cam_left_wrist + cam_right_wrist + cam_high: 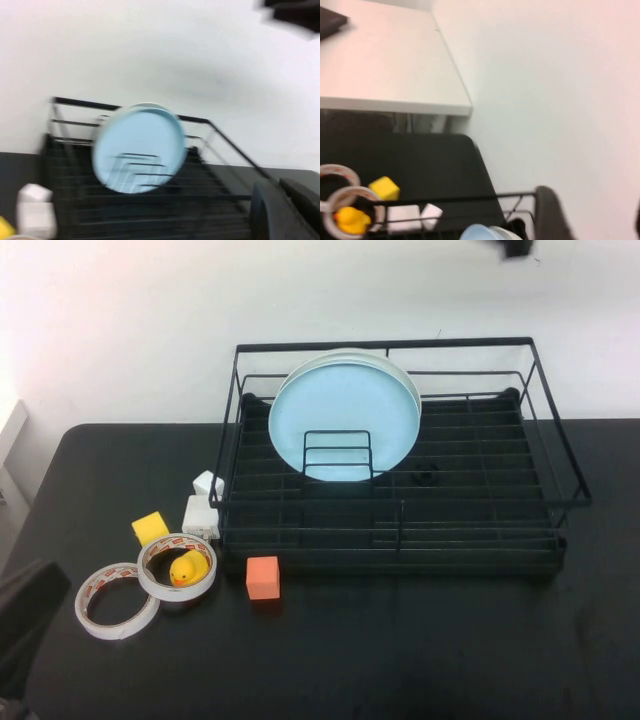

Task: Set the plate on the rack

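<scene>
You find the plate (345,412) upright on edge in the rack (480,502), both grippers clear of it; the left is shut on nothing, the right partly open and closing.

The plate (138,148) stands upright on edge in the rack (150,205), behind wire dividers (137,170). A white block (35,207) sits just outside the rack. A dark part of the left gripper (280,210) shows at the edge.

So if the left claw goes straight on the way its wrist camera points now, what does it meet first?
Probably the rack, at its near front wires, with the plate standing upright just behind them. Depth is unclear, so this is a guess. The left claw shows only at the edge of its own camera; the right claw is raised near the wall.
</scene>
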